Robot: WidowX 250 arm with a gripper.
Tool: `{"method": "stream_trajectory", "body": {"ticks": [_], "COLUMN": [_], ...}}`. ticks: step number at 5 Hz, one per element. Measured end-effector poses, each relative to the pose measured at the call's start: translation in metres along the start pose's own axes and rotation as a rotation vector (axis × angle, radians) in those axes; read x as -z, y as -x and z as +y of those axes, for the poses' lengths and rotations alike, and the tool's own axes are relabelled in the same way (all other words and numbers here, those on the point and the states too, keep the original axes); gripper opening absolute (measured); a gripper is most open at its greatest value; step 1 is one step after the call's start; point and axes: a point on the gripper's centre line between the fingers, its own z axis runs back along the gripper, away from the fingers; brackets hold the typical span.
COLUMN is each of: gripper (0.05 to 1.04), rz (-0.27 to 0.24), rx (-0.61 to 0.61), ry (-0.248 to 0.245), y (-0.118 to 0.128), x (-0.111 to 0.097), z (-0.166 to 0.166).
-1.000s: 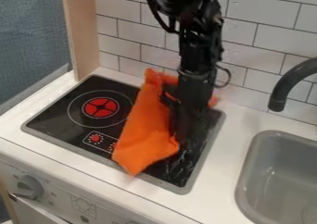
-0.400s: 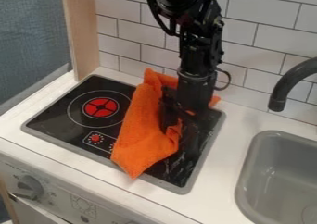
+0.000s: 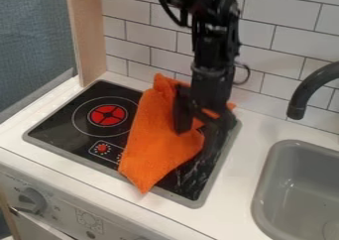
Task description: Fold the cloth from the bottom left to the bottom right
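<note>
The black gripper hangs over the right half of the stove top, at the cloth's right edge. It stands open, with one finger over the orange cloth and the other just right of it. The orange cloth lies rumpled and elongated on the stove, from the back middle down to a pointed corner over the front rim. Part of its back right area is hidden behind the gripper, and a small bit of orange peeks out to the right of the wrist.
The black stove top has a red burner mark at left. A grey sink with a dark faucet is at right. Behind stands a tiled wall, with a wooden panel at the back left.
The gripper has hardly moved, but its fingers now stand visibly apart. The cloth's right edge near the fingers has spread a little to the right.
</note>
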Motion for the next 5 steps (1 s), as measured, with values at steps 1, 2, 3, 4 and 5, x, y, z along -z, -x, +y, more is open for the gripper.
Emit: {"method": "stream_trajectory", "body": {"ticks": [1, 2, 3, 4, 5], "gripper": [1.000, 1.000, 0.999, 1.000, 1.000], "rz": [-0.046, -0.086, -0.118, -0.122, -0.122], "rx": [0.005, 0.017, 0.033, 0.033, 0.034], "ry": [0.016, 0.015, 0.000, -0.001, -0.003], "y": [0.002, 0.007, 0.015, 0.015, 0.015], "x": [-0.025, -0.049, -0.068, -0.069, -0.069], "z": [-0.006, -0.009, -0.008, -0.009, -0.008]}}
